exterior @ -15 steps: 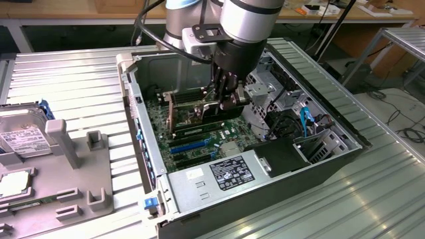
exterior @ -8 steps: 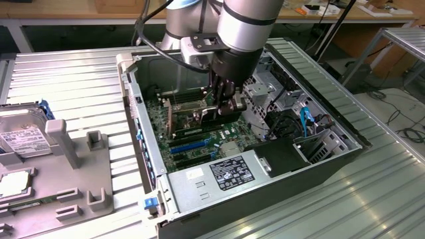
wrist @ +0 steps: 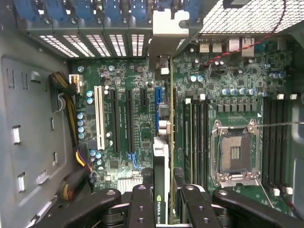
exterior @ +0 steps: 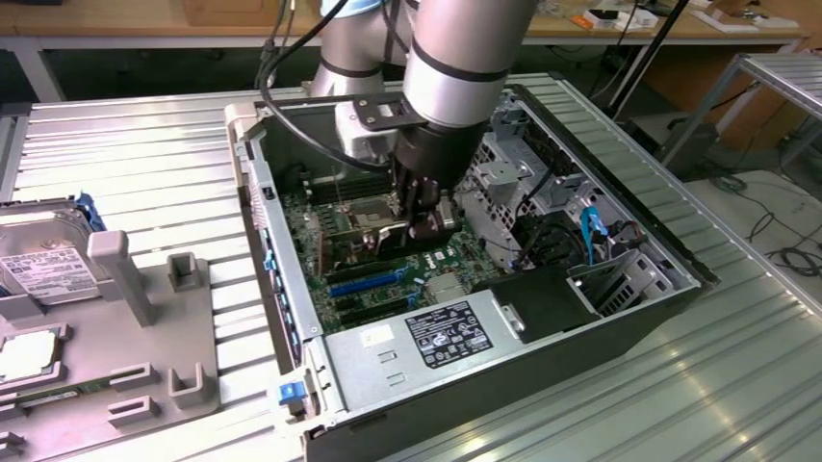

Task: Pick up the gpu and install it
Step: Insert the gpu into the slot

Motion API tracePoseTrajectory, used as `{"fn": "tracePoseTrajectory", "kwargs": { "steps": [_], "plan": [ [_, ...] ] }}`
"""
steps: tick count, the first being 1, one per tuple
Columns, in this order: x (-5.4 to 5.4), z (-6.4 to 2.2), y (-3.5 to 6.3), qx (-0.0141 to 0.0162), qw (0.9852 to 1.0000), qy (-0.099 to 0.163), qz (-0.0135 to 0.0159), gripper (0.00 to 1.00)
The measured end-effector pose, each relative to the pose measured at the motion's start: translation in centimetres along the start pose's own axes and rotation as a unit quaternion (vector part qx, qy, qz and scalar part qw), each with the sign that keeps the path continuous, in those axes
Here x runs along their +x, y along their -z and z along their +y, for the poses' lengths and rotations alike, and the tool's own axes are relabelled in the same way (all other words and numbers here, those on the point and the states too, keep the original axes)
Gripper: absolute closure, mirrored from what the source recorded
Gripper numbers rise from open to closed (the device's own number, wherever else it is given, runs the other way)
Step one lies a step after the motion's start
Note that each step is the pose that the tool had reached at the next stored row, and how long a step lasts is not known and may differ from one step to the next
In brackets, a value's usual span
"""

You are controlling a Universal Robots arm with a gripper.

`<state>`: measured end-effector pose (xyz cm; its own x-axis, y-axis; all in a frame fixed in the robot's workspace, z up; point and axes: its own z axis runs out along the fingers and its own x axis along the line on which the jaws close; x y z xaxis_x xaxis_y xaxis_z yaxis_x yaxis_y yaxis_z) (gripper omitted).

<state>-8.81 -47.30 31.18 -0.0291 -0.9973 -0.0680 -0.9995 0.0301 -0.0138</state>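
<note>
Green-boarded gpu [wrist: 161, 142], clamped edge-on in the half-closed gripper [wrist: 165, 197] just above the motherboard [wrist: 124, 78], looks mid-install, and seating likely demands exact slot alignment.

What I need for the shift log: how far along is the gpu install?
Done: pickup, the hand grips the gpu edge-on inside the computer case. In hand: the card hangs over the motherboard, by the blue slot, its bracket toward the rear slot covers. Left: seating it; it does not look pushed into a slot yet.
</note>
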Motion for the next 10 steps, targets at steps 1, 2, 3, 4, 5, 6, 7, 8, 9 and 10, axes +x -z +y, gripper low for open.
{"fn": "tracePoseTrajectory", "kwargs": {
  "steps": [1, 2, 3, 4, 5, 6, 7, 8, 9, 10],
  "plan": [
    [0.0, 0.25, -0.26, 0.0000, 1.0000, 0.000, 0.0001, 0.73],
    [0.0, 0.44, -0.54, 0.0000, 1.0000, 0.000, 0.0005, 0.73],
    [0.1, 0.56, -0.83, 0.0000, 1.0000, -0.001, 0.0008, 0.73],
    [0.1, 0.71, -1.24, 0.0001, 1.0000, -0.001, 0.0010, 0.73],
    [0.1, 0.80, -1.44, 0.0001, 1.0000, -0.002, 0.0011, 0.73],
    [0.1, 0.87, -1.60, 0.0002, 1.0000, -0.002, 0.0011, 0.73],
    [0.1, 1.02, -1.91, 0.0002, 1.0000, -0.002, 0.0010, 0.73],
    [0.0, 1.20, -2.21, 0.0002, 1.0000, -0.003, 0.0012, 0.73],
    [0.0, 1.41, -2.59, 0.0003, 1.0000, -0.004, 0.0017, 0.73],
    [-0.1, 1.50, -2.75, 0.0003, 1.0000, -0.004, 0.0021, 0.73]
  ]
}}
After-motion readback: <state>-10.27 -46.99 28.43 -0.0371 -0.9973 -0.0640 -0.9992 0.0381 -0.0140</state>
